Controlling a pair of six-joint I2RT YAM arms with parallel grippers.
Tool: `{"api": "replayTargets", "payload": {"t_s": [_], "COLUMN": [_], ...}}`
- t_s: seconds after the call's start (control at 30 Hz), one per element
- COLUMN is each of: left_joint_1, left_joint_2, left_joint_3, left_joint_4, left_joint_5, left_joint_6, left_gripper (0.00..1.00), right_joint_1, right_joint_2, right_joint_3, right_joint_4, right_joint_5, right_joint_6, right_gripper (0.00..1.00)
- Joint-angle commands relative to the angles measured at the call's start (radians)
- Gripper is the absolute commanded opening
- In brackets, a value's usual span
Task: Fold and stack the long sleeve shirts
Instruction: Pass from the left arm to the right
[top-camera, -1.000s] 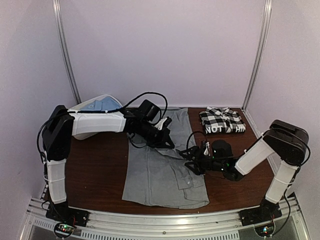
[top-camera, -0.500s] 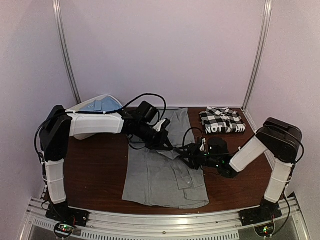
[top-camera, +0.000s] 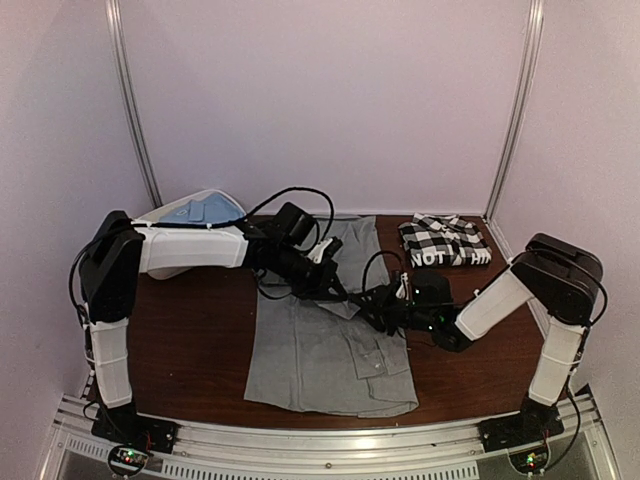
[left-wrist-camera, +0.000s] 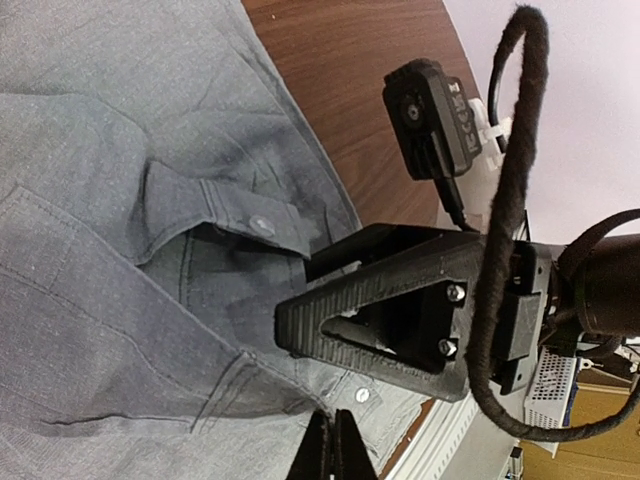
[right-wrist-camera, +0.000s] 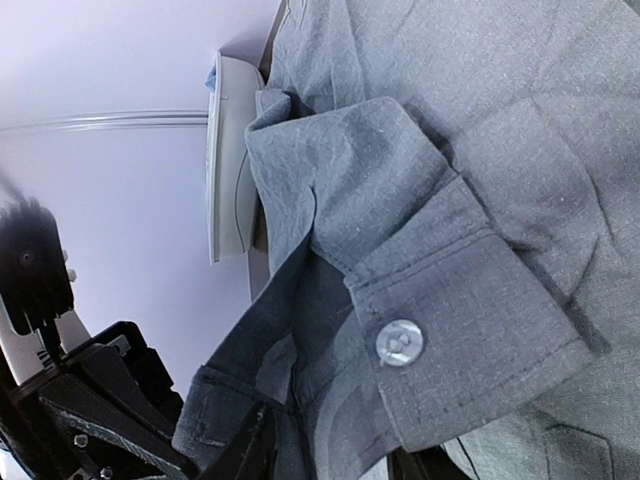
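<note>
The plain grey shirt (top-camera: 315, 350) lies spread on the table's middle. My left gripper (top-camera: 337, 289) is over its upper right part; in the left wrist view its fingers (left-wrist-camera: 335, 440) are pressed together and pinch a ridge of grey cloth (left-wrist-camera: 120, 300). My right gripper (top-camera: 376, 303) is right beside it, and its black finger (left-wrist-camera: 380, 330) fills the left wrist view. In the right wrist view the gripper (right-wrist-camera: 335, 455) reaches for the raised sleeve cuff with a button (right-wrist-camera: 400, 343). The checked shirt (top-camera: 445, 243) lies folded at the back right. The light blue shirt (top-camera: 200, 210) sits in the tub.
A white plastic tub (top-camera: 165, 218) stands at the back left, behind my left arm. The brown table (top-camera: 195, 340) shows left of the grey shirt and in front of the checked shirt. Walls close the table in at both sides.
My right gripper has moved left and away from me along the grey shirt's right side, up close to my left gripper. The left gripper has stayed nearly still.
</note>
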Motion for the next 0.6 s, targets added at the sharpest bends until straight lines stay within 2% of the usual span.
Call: {"api": "replayTargets", "payload": {"t_s": [0.0, 0.2, 0.3, 0.43, 0.5, 0.57], "left_joint_1": [0.007, 0.005, 0.005, 0.007, 0.009, 0.017], "left_joint_2": [0.011, 0.024, 0.028, 0.015, -0.001, -0.027], "left_joint_3": [-0.009, -0.013, -0.02, -0.022, -0.018, -0.025], "left_joint_4": [0.04, 0.041, 0.04, 0.032, 0.019, 0.009], "left_joint_5": [0.039, 0.043, 0.045, 0.024, 0.001, -0.03], "left_joint_6": [0.019, 0.026, 0.031, 0.04, 0.045, 0.046], "left_gripper": [0.0, 0.0, 0.01, 0.12, 0.21, 0.28], "right_joint_1": [0.0, 0.0, -0.002, -0.007, -0.009, -0.012], "right_joint_2": [0.037, 0.073, 0.069, 0.024, -0.018, -0.061], "right_joint_3": [0.024, 0.021, 0.031, 0.082, 0.125, 0.168], "right_joint_4": [0.006, 0.037, 0.016, -0.125, -0.24, -0.355], "right_joint_5": [0.003, -0.006, 0.001, 0.027, 0.058, 0.095], "right_joint_6": [-0.007, 0.004, -0.019, -0.116, -0.19, -0.267], "right_gripper": [0.4, 0.37, 0.29, 0.12, 0.03, 0.0]}}
